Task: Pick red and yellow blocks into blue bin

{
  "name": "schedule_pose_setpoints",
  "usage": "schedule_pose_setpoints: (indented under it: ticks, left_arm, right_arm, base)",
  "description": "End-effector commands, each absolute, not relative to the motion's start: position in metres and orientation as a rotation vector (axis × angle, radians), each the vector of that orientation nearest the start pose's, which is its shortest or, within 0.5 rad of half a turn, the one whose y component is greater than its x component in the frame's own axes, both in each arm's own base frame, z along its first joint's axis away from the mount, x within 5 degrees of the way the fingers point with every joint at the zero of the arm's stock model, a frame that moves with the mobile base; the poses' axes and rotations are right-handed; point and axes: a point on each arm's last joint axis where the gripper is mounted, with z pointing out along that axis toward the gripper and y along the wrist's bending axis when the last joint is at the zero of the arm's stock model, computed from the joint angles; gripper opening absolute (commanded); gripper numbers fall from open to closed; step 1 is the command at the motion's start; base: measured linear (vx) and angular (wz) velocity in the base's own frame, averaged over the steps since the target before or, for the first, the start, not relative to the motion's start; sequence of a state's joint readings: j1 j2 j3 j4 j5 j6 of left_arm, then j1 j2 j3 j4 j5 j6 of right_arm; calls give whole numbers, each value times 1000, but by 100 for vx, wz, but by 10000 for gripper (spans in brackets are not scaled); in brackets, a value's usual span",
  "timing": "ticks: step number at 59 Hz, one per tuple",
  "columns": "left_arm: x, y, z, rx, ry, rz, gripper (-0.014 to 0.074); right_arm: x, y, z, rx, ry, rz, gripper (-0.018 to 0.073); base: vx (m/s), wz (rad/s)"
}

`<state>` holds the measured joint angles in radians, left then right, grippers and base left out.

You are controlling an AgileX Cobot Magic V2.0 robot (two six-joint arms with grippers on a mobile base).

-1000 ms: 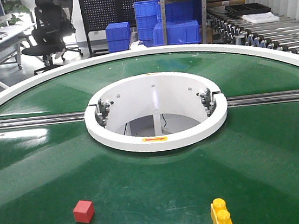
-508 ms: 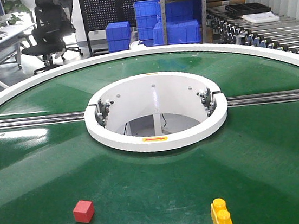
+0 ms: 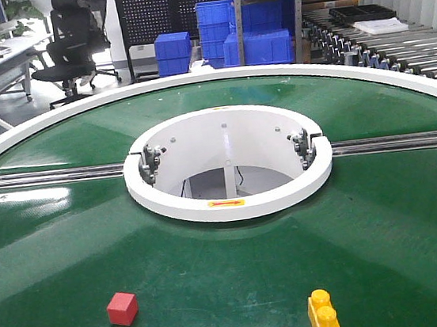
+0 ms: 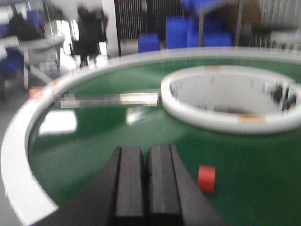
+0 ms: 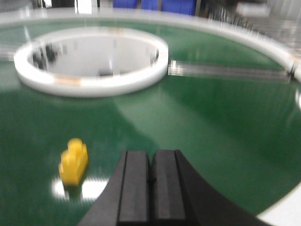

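A small red cube (image 3: pixel 122 308) lies on the green turntable (image 3: pixel 231 266) at the front left. A yellow two-stud brick (image 3: pixel 323 317) lies at the front right, near the bottom edge. In the left wrist view the red cube (image 4: pixel 206 178) sits to the right of and a little ahead of my left gripper (image 4: pixel 146 153), which is shut and empty. In the right wrist view the yellow brick (image 5: pixel 74 161) sits to the left of my right gripper (image 5: pixel 151 157), which is shut and empty. The wide blue bin stands beyond the turntable. Neither gripper shows in the front view.
A white ring (image 3: pixel 228 162) surrounds the round opening at the turntable's centre. A white rim (image 3: pixel 54 120) bounds the outer edge. Stacked blue crates (image 3: pixel 254 27), an office chair (image 3: pixel 67 38) and roller conveyors (image 3: pixel 395 42) stand beyond.
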<state>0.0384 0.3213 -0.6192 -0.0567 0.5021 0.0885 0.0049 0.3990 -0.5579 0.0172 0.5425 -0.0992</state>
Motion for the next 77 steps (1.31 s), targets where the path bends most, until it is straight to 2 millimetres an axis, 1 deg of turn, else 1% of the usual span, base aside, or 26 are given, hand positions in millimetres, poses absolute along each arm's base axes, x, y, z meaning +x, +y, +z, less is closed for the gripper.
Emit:
schedule_pose_setpoints:
  ticks: [1,6,10,13,18,30,36,40,43,44,50,55,58,62,65,73,77]
  left_arm:
    - [73,-1,355,40,1761,33,2]
    - [84,0,342,41,1862,25,2]
    - [90,-1,333,19,1937,-6,2]
    - [91,-2,328,-5,1988,-44,2]
    - [91,-4,327,-13,1998,-68,2]
    - [91,-4,328,-14,1991,-68,2]
    - [93,-4,326,-14,2011,-69,11]
    - [96,-4,324,-8,2035,-74,53]
    - [98,-5,323,4,2047,-80,104]
    - [98,-6,323,8,2047,-84,122]
    - [100,-10,321,55,2058,-111,288]
    - [99,-14,322,93,2053,-133,425]
    - [99,-16,322,113,2050,-145,482]
    - [99,-18,322,140,2046,-160,535]
    - [99,-20,322,156,2041,-170,561]
    - [98,-23,323,187,2038,-188,577]
    - [98,-23,323,193,2037,-192,577]
  right_arm:
    - [95,1,327,-139,1925,-86,-10]
    - [106,1,315,-153,2043,-80,-10]
    - [113,1,310,-149,2092,-65,-10]
    - [116,2,308,-138,2115,-43,-10]
    - [118,4,305,-126,2146,-6,-10]
    - [119,4,303,-135,2172,-16,1]
    - [119,4,303,-137,2172,-14,57]
    - [119,4,303,-145,2172,-16,132]
    - [119,5,303,-149,2169,-8,204]
    - [119,5,303,-152,2167,-3,241]
    - [122,9,303,-171,2160,37,442]
    - [128,11,301,-169,2175,80,571]
    - [134,13,299,-171,2196,105,643]
    - [143,17,299,-216,2225,127,696]
    - [150,24,299,-294,2251,143,714]
    - [173,47,297,-497,2322,145,698]
    - [187,55,298,-516,2350,118,681]
  base:
    - [0,0]
    - [0,0]
    - [0,0]
    - [0,0]
    - [0,0]
    - [0,0]
    - [0,0]
    - [0,0]
    - [0,0]
    - [0,0]
    - [0,0]
    - [0,0]
    - [0,0]
    - [0,0]
    - [0,0]
    - [0,0]
    - [0,0]
